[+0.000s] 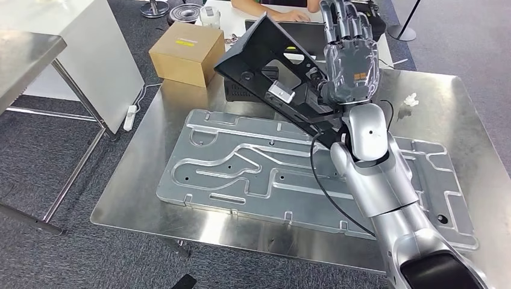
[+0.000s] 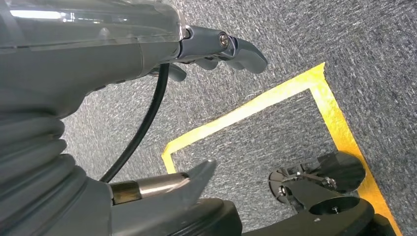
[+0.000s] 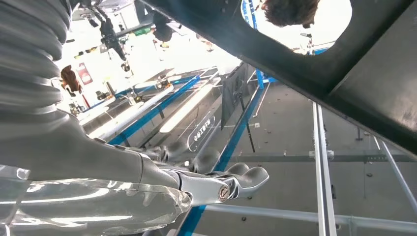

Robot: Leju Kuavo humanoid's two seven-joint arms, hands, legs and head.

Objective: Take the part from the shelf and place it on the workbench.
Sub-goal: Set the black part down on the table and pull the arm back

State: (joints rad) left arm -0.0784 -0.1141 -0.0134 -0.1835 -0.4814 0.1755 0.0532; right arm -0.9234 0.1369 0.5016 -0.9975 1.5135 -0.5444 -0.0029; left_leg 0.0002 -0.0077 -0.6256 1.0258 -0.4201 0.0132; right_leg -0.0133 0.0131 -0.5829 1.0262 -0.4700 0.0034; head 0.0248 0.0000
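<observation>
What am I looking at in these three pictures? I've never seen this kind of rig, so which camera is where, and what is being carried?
This is a humanoid robot with two silver arms. The head view looks down from high on its body at a metal workbench. On it lie a large machined metal plate and a cardboard box. The right hand is raised above the bench and holds a black part, tilted in the air, not yet set down. The right wrist view sits behind that hand and looks upward past the part. The left wrist view shows the left hand hanging over grey carpet with yellow floor tape, holding nothing.
</observation>
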